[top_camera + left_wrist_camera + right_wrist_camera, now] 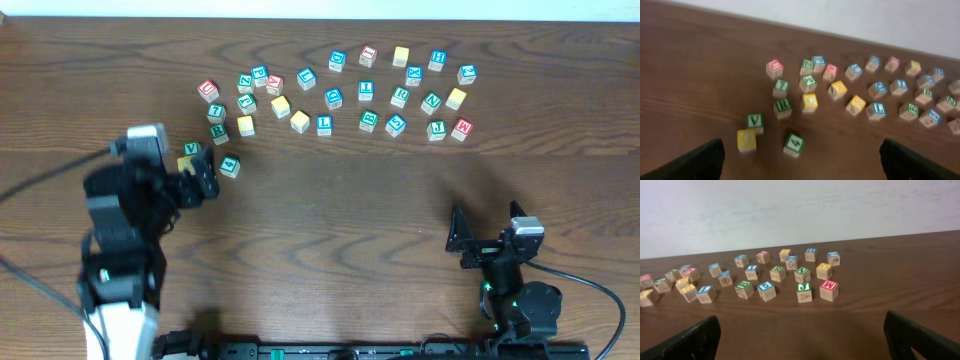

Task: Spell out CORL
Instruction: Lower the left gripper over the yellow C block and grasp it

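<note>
The alphabet cubes lie scattered across the far half of the table. The green R cube (pixel 217 131) (pixel 783 106) sits beside a yellow-faced cube (pixel 245 125) (pixel 809 102) that looks like an O. The blue L cube (pixel 323 124) (pixel 876 110) lies further right. Another yellow cube (pixel 746 140), perhaps a C, lies closest to my left gripper (pixel 208 178) (pixel 802 165), which hovers open and empty just short of it. My right gripper (pixel 455 240) (pixel 802 335) is open and empty, well back from the cubes.
A green V cube (pixel 755 121) and a green 4 cube (pixel 230 166) (pixel 794 144) lie close in front of my left fingers. Several other lettered cubes, such as a red M (pixel 829 290) and a green J (pixel 804 292), fill the right of the cluster.
</note>
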You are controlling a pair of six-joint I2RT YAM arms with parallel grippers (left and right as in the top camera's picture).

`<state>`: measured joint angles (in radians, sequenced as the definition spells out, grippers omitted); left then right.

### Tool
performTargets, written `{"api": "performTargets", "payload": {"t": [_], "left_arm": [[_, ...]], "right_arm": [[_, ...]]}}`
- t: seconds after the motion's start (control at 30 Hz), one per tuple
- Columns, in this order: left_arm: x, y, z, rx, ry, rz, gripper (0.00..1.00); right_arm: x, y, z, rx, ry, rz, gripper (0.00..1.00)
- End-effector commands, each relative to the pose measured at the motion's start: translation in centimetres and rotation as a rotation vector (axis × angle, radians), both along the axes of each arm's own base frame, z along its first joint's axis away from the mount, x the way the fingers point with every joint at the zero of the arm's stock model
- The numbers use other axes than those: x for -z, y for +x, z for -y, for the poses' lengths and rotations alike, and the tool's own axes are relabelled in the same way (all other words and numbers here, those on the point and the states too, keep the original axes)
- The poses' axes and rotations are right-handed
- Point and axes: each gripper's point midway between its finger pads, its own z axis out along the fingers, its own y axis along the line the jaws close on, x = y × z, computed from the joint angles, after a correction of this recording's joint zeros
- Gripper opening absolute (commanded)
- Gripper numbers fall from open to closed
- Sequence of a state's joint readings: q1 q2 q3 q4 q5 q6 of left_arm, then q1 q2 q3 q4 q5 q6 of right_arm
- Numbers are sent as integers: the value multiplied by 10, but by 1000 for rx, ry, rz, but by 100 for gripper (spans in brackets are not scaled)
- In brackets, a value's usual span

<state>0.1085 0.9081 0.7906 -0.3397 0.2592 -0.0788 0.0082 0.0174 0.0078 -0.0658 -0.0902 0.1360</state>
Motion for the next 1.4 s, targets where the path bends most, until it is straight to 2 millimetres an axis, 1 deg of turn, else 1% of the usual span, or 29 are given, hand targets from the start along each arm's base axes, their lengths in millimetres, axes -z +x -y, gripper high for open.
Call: {"api": "performTargets", "payload": {"t": [0.0, 0.23, 0.3, 0.43, 0.53, 0.6, 0.73, 0.83, 0.9, 1.0, 1.03, 1.07, 1.1, 1.2, 1.3, 1.37], "left_arm": [[-18, 21, 0, 11, -20, -51, 98], [-14, 59, -2, 15, -50, -319, 98], [-13, 69, 3, 29, -53, -380, 98], [-6, 85, 24, 120, -11, -476, 98], [11, 92, 40, 186, 44, -529, 98], [24, 96, 50, 209, 51, -555, 98], [46, 102, 61, 233, 54, -601, 98], [60, 106, 62, 236, 54, -628, 98], [70, 112, 63, 218, 40, -640, 98], [92, 123, 60, 119, -11, -681, 98], [104, 127, 59, 81, -16, -702, 98], [111, 129, 58, 63, -12, -712, 98], [122, 132, 58, 39, 6, -728, 97], [144, 136, 59, -13, 60, -753, 91], [159, 138, 61, -59, 118, -764, 88], [166, 140, 64, -66, 146, -763, 87]], "right_arm": [[1, 0, 2, 5, -10, -1, 99], [1, 0, 2, 5, -10, -1, 99], [1, 0, 2, 5, -10, -1, 99], [1, 0, 2, 5, -10, -1, 99], [1, 0, 2, 5, -10, -1, 99], [1, 0, 2, 6, -10, -1, 99], [1, 0, 2, 5, -10, -1, 99], [1, 0, 2, 5, -10, -1, 99], [1, 0, 2, 5, -10, -1, 99], [1, 0, 2, 6, -10, -1, 99], [1, 0, 2, 5, -10, -1, 99], [1, 0, 2, 5, -10, -1, 99], [1, 0, 2, 5, -10, -1, 99], [1, 0, 2, 6, -10, -1, 99], [1, 0, 2, 5, -10, -1, 99], [1, 0, 2, 5, -10, -1, 99]]}}
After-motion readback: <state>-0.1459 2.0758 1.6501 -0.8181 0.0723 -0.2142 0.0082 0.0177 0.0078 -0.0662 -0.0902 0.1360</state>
